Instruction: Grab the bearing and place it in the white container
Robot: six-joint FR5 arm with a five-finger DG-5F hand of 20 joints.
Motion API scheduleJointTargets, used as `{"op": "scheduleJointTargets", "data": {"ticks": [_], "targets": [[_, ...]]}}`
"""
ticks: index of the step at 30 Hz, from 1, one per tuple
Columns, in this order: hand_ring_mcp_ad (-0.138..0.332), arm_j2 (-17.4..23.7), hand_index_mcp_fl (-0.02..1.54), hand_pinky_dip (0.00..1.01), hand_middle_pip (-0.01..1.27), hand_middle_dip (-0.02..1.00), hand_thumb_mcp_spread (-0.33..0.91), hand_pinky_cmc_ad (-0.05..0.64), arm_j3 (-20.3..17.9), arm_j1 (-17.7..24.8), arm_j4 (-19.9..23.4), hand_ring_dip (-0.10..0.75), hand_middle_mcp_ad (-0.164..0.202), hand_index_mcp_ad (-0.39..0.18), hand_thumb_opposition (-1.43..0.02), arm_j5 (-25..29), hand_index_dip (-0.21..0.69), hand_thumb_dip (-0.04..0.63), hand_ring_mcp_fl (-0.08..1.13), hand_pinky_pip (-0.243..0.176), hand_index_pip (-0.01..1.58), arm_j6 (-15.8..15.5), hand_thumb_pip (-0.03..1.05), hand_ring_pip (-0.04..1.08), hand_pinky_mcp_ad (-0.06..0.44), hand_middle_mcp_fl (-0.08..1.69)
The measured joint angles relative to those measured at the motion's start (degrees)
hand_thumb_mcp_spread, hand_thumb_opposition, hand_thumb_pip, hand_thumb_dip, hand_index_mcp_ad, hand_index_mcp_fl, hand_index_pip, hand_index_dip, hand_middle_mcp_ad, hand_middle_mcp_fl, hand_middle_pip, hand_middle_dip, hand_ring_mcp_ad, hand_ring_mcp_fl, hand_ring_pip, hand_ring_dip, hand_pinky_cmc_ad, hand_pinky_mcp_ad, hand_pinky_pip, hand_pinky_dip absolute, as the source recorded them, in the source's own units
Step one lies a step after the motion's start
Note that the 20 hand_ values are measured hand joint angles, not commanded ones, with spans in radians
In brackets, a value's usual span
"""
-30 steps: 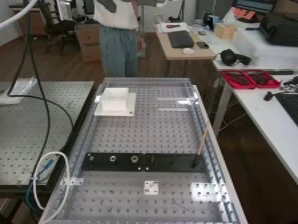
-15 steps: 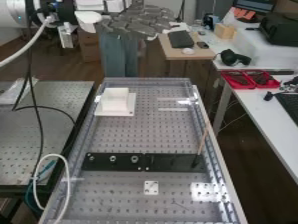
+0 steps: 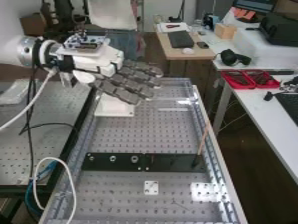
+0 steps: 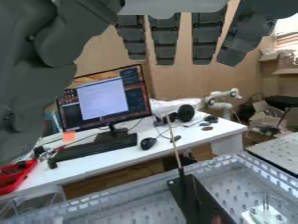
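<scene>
The perforated metal bench (image 3: 153,135) runs lengthwise away from the high camera, framed by rails along its left and right edges. A second perforated table (image 3: 46,145) stands off its left edge, and a white desk (image 3: 263,107) off its right edge. The white arm (image 3: 14,51) comes in at the upper left of the high view. Its dark grey hand (image 3: 126,82) hangs over the bench's far left corner area, in front of part of the white container (image 3: 114,108). The fingers are straight and spread, with gaps between them in the wrist view.

A black strip (image 3: 163,159) lies across the near half of the bench, between its left and right edges. Two red trays (image 3: 249,86) sit on the desk. A thin wooden stick (image 3: 203,141) rises, tilted, from the strip's right end. Between the strip and the bench's near edge lies a small white square plate (image 3: 151,191). Smallest are the metal ring-shaped parts (image 3: 134,159) in a row on the strip's left half; I cannot tell which is the bearing.
</scene>
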Motion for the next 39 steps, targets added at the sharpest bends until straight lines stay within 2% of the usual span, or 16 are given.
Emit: {"op": "scheduleJointTargets", "data": {"ticks": [7,13,17,20,25,29,32,35,38,39], "targets": [[0.222,-1.66,0.04,0.14,0.14,0.08,0.33,0.333,-2.53,-0.43,2.16,0.012,0.110,-0.007,-0.71,2.17,0.042,0.023,0.04,-0.106,0.09,2.46,0.31,0.10,0.232,0.01],[0.222,-3.38,0.06,0.14,0.14,0.09,0.36,0.333,-5.73,-0.88,6.91,0.012,0.108,-0.007,-0.71,4.58,0.051,0.052,0.03,-0.106,0.10,4.70,0.32,0.10,0.232,0.01],[0.211,-4.66,0.11,0.14,0.14,0.10,0.39,0.330,-7.09,-1.19,9.42,0.012,0.106,-0.009,-0.71,5.42,0.105,0.059,0.03,-0.106,0.12,5.24,0.37,0.09,0.232,0.01],[0.215,-5.90,0.13,0.14,0.14,0.11,0.40,0.333,-7.60,-1.55,10.38,0.012,0.108,-0.007,-0.71,5.59,0.134,0.096,0.01,-0.106,0.13,5.38,0.39,0.09,0.232,0.01],[0.195,-7.49,0.16,0.14,0.14,0.14,0.42,0.333,-7.82,-2.71,11.25,0.010,0.108,-0.010,-0.71,5.05,0.185,0.136,0.01,-0.106,0.35,5.56,0.44,0.09,0.232,0.04],[0.190,-8.53,0.16,0.14,0.14,0.19,0.43,0.330,-7.75,-3.81,12.16,0.026,0.108,-0.010,-0.73,3.73,0.188,0.162,0.01,-0.106,0.45,5.75,0.45,0.10,0.232,0.10],[0.178,-9.26,0.09,0.14,0.14,0.24,0.43,0.330,-7.64,-4.46,12.97,0.031,0.105,-0.012,-0.73,2.61,0.188,0.176,0.01,-0.103,0.42,5.70,0.47,0.10,0.232,0.22],[0.178,-10.24,0.07,0.14,0.14,0.32,0.44,0.333,-7.43,-5.21,14.32,0.058,0.106,-0.024,-0.75,1.06,0.169,0.175,0.03,-0.089,0.27,5.66,0.47,0.10,0.232,0.32],[0.164,-11.43,0.04,0.14,0.14,0.41,0.46,0.333,-6.93,-5.98,15.43,0.073,0.106,-0.054,-0.74,-0.89,0.157,0.188,0.07,-0.091,0.20,5.43,0.48,0.10,0.230,0.42],[0.145,-11.82,0.04,0.14,0.14,0.44,0.48,0.330,-6.70,-6.25,15.73,0.087,0.106,-0.061,-0.76,-1.59,0.136,0.208,0.08,-0.075,0.18,5.31,0.48,0.11,0.230,0.43]]}}
